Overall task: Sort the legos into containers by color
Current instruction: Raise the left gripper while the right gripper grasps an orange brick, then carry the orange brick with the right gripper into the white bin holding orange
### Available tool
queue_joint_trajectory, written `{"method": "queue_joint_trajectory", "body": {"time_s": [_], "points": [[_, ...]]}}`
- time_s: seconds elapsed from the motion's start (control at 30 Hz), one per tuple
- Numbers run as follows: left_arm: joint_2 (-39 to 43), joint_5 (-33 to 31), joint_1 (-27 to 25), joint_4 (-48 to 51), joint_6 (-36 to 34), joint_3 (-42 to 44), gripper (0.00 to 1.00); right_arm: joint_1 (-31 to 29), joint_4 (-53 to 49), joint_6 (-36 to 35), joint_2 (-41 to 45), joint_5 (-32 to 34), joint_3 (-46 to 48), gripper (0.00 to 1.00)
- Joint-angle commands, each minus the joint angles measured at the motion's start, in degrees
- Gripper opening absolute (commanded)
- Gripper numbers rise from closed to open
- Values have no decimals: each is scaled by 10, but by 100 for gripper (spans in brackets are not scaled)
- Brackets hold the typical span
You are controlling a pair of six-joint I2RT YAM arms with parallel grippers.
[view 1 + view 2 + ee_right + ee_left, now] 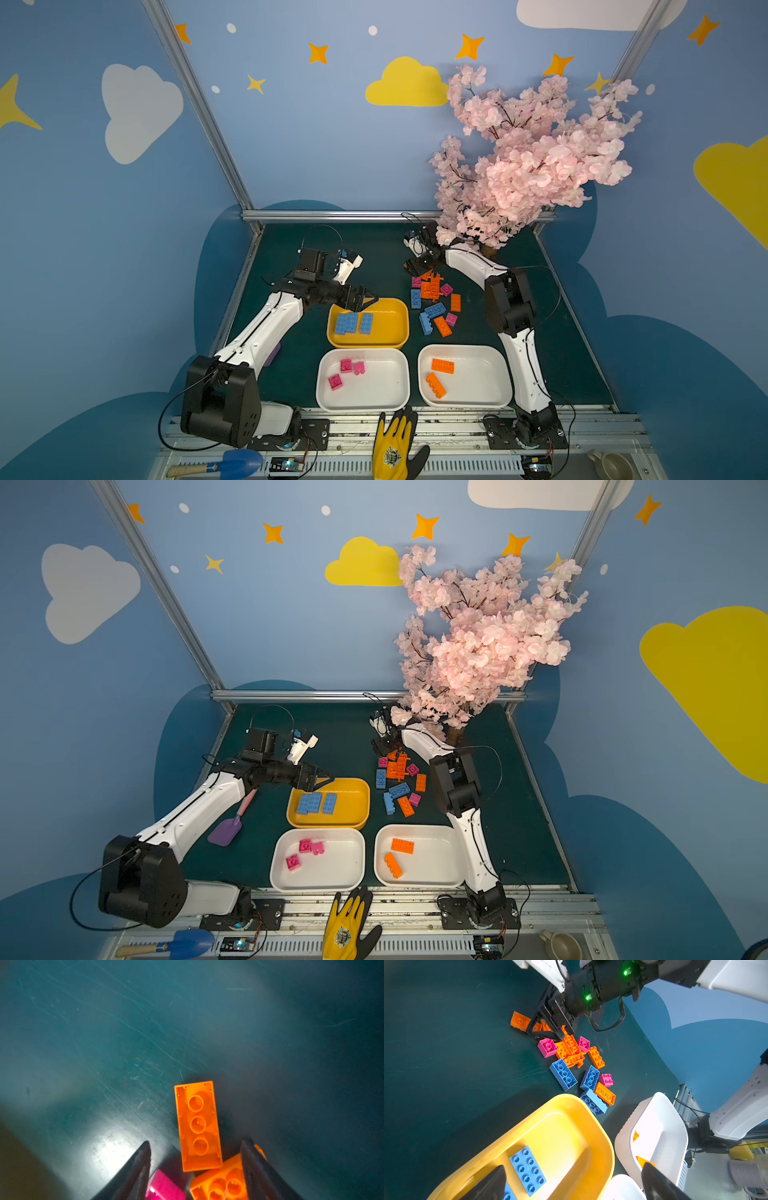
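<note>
a dark green desk [299, 332] with two robot arms and three shallow trays on it. a yellow tray [399, 309] sits near the middle of the desk and holds a few blue bricks [353, 323] lying flat at its left end. along the near edge two white trays stand side by side. the left white tray [382, 382] holds three pink bricks [346, 365], and the right white tray [478, 374] holds two orange bricks [442, 365]. a loose pile [432, 303] of blue, orange and pink bricks lies on the desk just right of the yellow tray, reaching toward the far edge. an orange lattice piece [430, 286] lies in it.

the left gripper [365, 302] hovers over the far left corner of the yellow tray, jaws spread wide, holding nothing. the right gripper [195, 1142] is down at the far end of the pile, jaws partly apart. an upturned orange brick [197, 1126] lies on the desk between its tips. a second orange brick [218, 1184] meets one finger and a pink brick [164, 1188] sits beside the other.
</note>
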State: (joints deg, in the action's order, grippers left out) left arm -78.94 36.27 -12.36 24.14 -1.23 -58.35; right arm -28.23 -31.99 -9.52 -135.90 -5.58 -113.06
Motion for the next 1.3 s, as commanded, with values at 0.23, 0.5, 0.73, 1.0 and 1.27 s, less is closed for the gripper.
{"method": "queue_joint_trajectory", "body": {"time_s": [0.23, 0.5, 0.73, 1.0, 1.27], "points": [[5, 11, 3, 4, -8, 6, 100, -2, -35, -8, -54, 0, -57, 52], [0, 26, 5, 4, -11, 5, 100, -5, -40, -18, -61, 4, -70, 30], [-5, 33, 5, 7, -13, 0, 100, -8, -28, -20, -14, -24, -74, 20], [-15, 40, 5, 0, -8, -9, 100, -15, -16, -54, 134, -84, 16, 21], [-24, 53, 5, -7, -4, -14, 100, -17, -26, -128, 363, -184, 260, 21]]}}
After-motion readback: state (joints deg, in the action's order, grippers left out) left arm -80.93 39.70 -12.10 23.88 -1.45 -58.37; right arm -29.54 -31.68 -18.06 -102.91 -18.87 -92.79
